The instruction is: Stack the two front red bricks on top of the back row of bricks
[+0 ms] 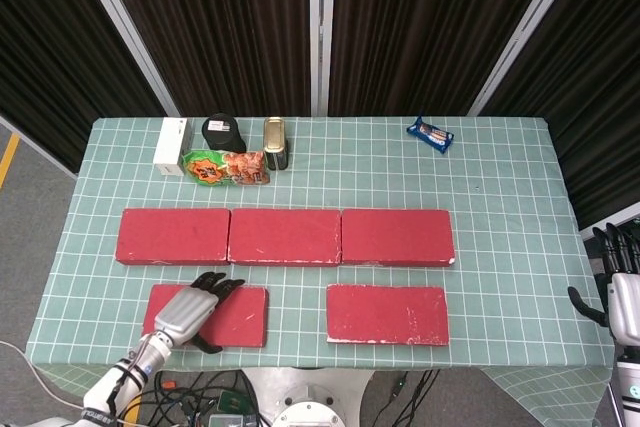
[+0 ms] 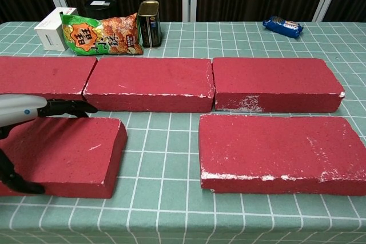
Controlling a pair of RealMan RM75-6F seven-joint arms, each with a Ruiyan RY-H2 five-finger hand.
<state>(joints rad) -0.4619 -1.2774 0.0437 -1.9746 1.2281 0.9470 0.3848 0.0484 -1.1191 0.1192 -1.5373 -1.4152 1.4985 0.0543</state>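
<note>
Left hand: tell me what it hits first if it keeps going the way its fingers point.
Probably the back row's left brick. The left hand lies over the front left brick, fingers aimed toward the back row.

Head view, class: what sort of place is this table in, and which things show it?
Probably a robot test or lab area, not a home. A table with a green grid cloth stands before dark curtains, red bricks lie in neat rows, and a robot's left hand rests on one.
</note>
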